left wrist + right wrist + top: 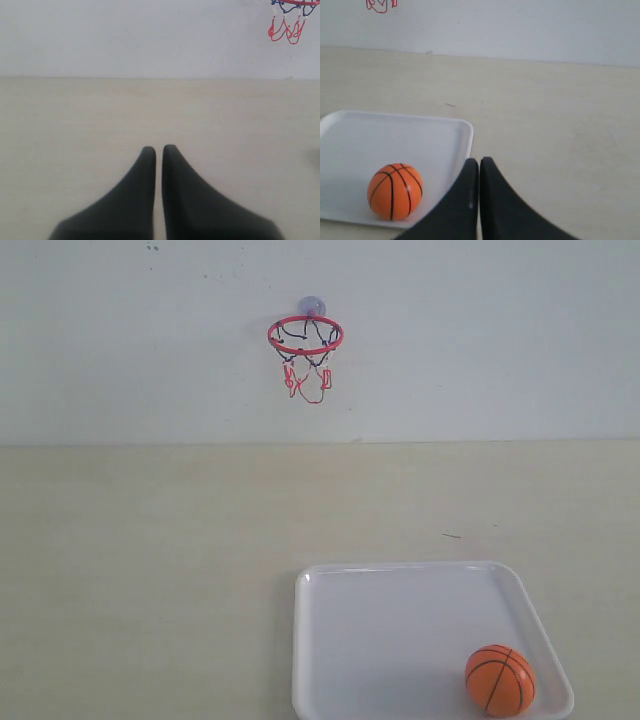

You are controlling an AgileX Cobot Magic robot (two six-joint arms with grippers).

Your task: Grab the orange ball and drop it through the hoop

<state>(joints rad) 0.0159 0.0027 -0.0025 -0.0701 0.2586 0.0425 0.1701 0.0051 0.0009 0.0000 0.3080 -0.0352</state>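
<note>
Orange ball: the orange ball (500, 680) with black seam lines sits inside the white tray (400, 568), in the tray's near right corner in the exterior view, close to the rim. Nothing holds it.
Ball from the right wrist: the ball (395, 191) lies on the tray floor, apart from the gripper tips and to one side of them.
Hoop: the hoop (305, 337) is fixed to the pale wall (480, 340) by a greyish round suction cup, well above the table (150, 560). Its red ring lies level and the red-and-dark string net hangs below it.
Hoop from the wrists: part of the ring and net (290, 20) shows at the edge of the left wrist picture; only the net's lowest red loops (380, 5) show in the right wrist picture.
Tray: white, shallow, with rounded corners, flat on the light wood-tone table; its rim (395, 116) is raised. The hoop is far back from it, on the wall.
Left gripper: the left gripper (158, 148) has its two dark fingers drawn together, with only a thin slit between them and nothing in it. Bare table lies ahead of it.
Right gripper: the right gripper (479, 161) is likewise closed on nothing, its tips showing beside the tray's corner. Its height above the table cannot be told.
Table mark: a small dark fleck (452, 536) lies on the table beyond the tray.
</note>
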